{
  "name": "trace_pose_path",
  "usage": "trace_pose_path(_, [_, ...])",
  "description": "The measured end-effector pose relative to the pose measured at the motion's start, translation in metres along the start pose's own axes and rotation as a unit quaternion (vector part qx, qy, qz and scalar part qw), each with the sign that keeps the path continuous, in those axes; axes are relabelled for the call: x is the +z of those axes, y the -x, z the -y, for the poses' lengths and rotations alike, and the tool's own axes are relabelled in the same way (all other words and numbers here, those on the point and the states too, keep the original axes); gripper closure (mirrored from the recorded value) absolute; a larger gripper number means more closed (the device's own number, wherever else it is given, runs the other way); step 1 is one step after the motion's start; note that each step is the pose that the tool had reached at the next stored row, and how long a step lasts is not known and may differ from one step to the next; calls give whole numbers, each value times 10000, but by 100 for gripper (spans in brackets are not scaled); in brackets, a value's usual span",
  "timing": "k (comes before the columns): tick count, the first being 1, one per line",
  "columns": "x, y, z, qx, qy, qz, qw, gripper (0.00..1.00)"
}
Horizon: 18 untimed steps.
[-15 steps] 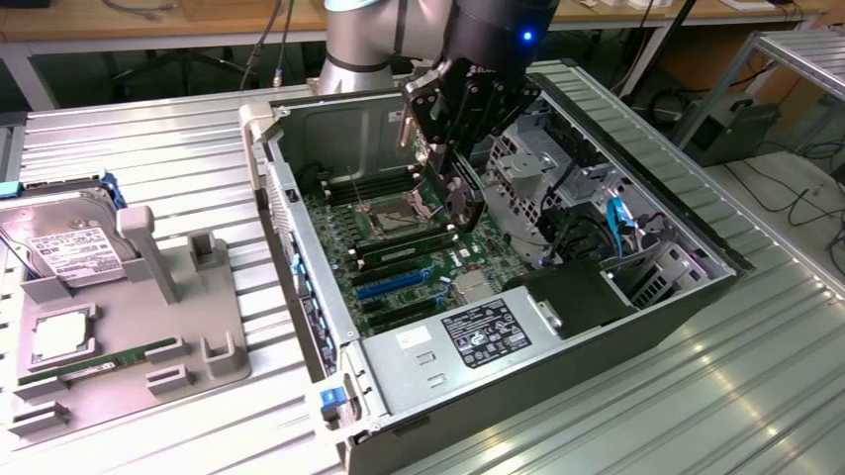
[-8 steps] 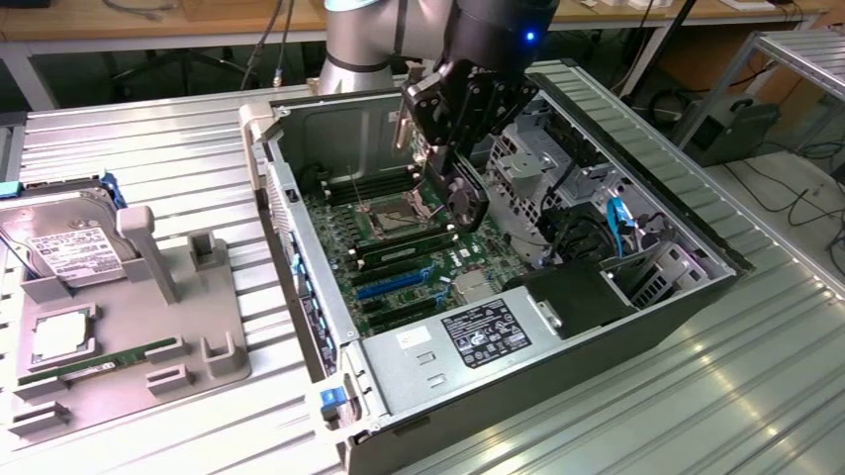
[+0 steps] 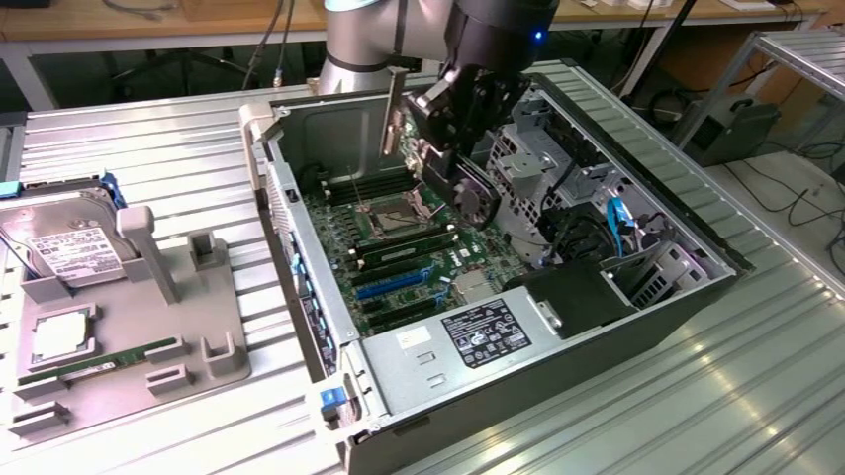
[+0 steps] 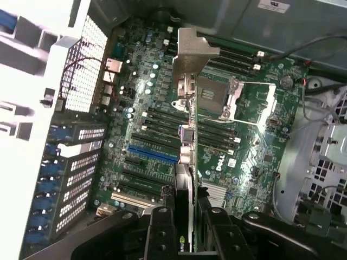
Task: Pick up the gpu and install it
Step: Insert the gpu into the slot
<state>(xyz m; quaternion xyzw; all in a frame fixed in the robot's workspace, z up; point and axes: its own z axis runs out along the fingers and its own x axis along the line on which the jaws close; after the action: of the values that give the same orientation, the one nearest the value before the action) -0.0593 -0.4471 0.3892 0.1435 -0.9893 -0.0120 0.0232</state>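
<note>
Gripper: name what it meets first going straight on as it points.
The gripper holds the gpu, pointing into the open case. The card would likely meet the motherboard first, around its slots; depth is unclear.

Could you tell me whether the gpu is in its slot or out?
Out: the gripper holds the gpu on edge above the motherboard, not seated in any slot.

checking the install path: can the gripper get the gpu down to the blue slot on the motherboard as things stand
Probably yes: the gripper holds the gpu on edge over the motherboard, and the blue slot lies bare, nothing seated in it.
</note>
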Motion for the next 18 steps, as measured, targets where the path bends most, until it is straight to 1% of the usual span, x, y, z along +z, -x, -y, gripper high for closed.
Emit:
trace_pose_path(2, [1, 0, 0, -208, -10, -2, 9998, 74])
trace_pose_path(4, [5, 0, 0, -474, -22, -6, 9989, 74])
trace_pose_path(5, [6, 0, 0, -564, -26, -8, 9984, 74])
trace_pose_path(7, [10, 0, 0, -792, -37, -12, 9969, 74])
trace_pose_path(8, [12, 1, 0, -979, -46, -15, 9952, 74])
trace_pose_path(10, [16, 1, 1, -1163, -54, -18, 9932, 74])
trace_pose_path(11, [19, 1, 1, -1304, -60, -21, 9914, 74])
trace_pose_path(12, [22, 1, 1, -1484, -69, -25, 9889, 74])
trace_pose_path(15, [32, 1, 1, -1998, -91, -36, 9798, 74])
trace_pose_path(16, [38, 2, 1, -2204, -100, -42, 9754, 74])
trace_pose_path(17, [41, 2, 1, -2314, -104, -45, 9728, 74])
trace_pose_path(18, [44, 2, 1, -2394, -108, -48, 9708, 74])
